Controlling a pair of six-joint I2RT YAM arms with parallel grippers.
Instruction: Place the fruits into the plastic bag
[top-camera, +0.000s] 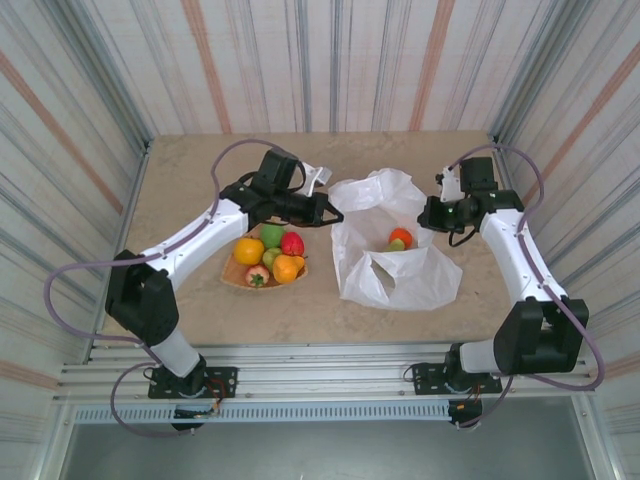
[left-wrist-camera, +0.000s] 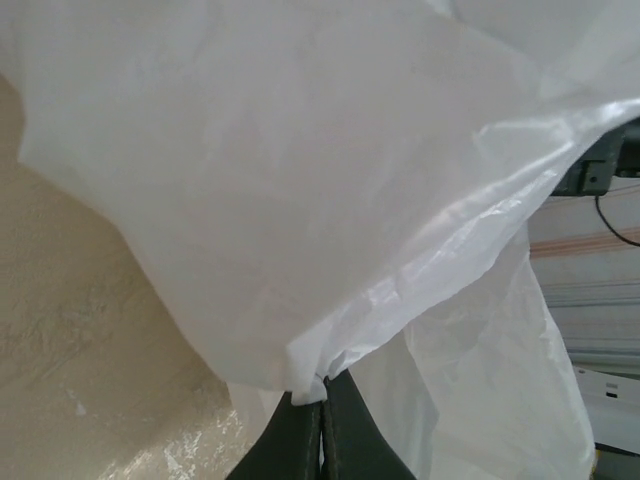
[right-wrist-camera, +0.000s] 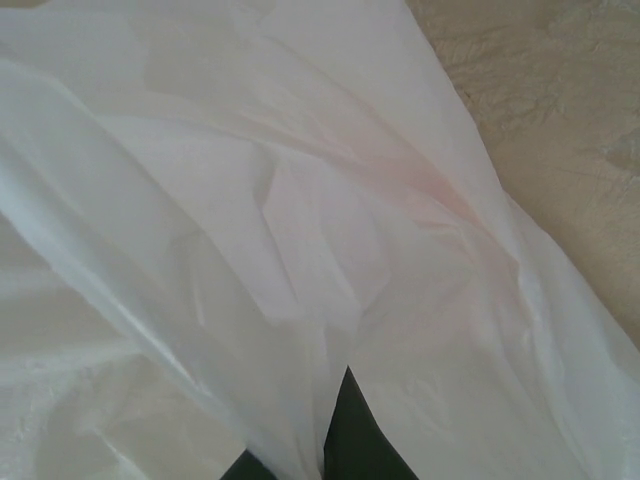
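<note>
Beige stone-look table (top-camera: 180, 300) underneath, and on its right half sits the big crinkled white translucent plastic bag (top-camera: 395, 275), its mouth spread open between the two arms. On the bag's left rim, the left gripper (top-camera: 330, 215) has its fingers (left-wrist-camera: 300, 440) pinched tight on the film. The right gripper (top-camera: 428, 215) is clamped on the right rim, plastic caught between its dark fingers (right-wrist-camera: 350, 440). Just left of the bag, a flat tan wooden plate (top-camera: 232, 278) carries six glossy fruits (top-camera: 287, 267). Inside the bag, a small orange-red fruit (top-camera: 400, 236) touches a green one (top-camera: 397, 245).
</note>
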